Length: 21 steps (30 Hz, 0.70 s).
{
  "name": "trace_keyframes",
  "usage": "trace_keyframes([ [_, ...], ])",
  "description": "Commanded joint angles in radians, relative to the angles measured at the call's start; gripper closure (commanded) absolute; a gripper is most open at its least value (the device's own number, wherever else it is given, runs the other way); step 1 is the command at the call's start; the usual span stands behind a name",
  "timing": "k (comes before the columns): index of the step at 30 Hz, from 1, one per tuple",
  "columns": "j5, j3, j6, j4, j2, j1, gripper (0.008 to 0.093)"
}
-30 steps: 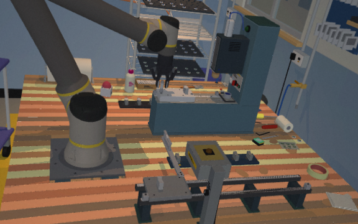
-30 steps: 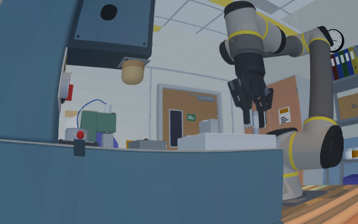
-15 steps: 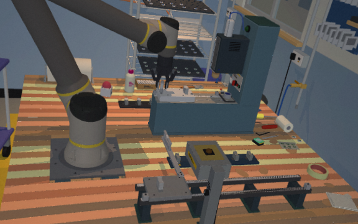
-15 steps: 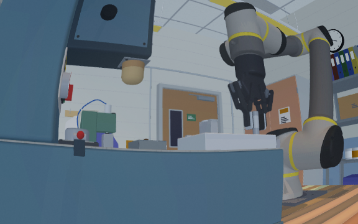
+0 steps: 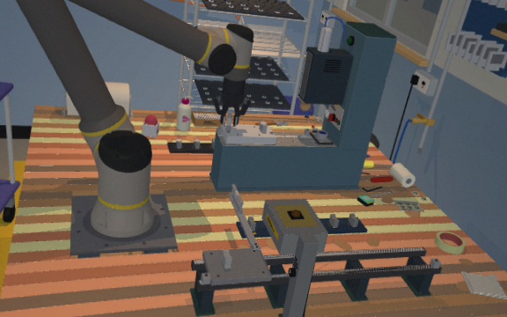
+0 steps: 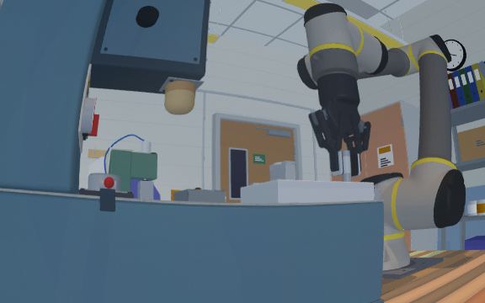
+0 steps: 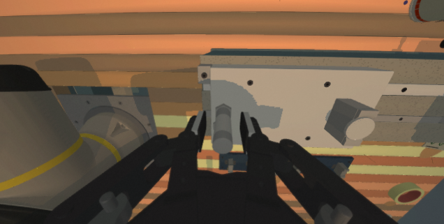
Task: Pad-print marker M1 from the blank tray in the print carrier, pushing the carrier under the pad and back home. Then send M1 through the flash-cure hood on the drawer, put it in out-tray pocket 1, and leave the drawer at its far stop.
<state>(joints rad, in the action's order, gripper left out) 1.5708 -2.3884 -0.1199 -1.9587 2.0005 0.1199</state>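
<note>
On the blue pad-printer base, the pale print carrier (image 5: 248, 134) sits at the left end of its track, away from the tan pad (image 6: 179, 102). A grey upright peg (image 7: 222, 127) stands at the carrier's left edge. My gripper (image 7: 222, 127) is around this peg with its fingers apart, and it holds nothing. A square block with a round pale face (image 7: 350, 120) sits further along the carrier. The blank tray (image 5: 190, 146) lies on the table left of the printer, with two small markers standing in it. I cannot tell which marker is M1.
The blue printer column (image 5: 354, 88) rises right of the carrier. The flash-cure hood (image 5: 295, 224) straddles the drawer rails near the table's front, with the drawer plate (image 5: 236, 266) at the left end. The out-tray (image 5: 341, 223) lies behind the hood. A bottle (image 5: 184, 114) and tape roll (image 5: 450, 241) lie about.
</note>
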Motion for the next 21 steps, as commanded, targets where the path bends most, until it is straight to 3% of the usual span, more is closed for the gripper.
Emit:
trace_keyframes([
  [1, 0.0, 0.001, 0.0, 0.0, 0.0, 0.0, 0.0574],
  [9, 0.0, 0.001, 0.0, 0.0, 0.0, 0.0, 0.0579],
  [21, 0.0, 0.001, 0.0, 0.0, 0.0, 0.0, 0.0819],
])
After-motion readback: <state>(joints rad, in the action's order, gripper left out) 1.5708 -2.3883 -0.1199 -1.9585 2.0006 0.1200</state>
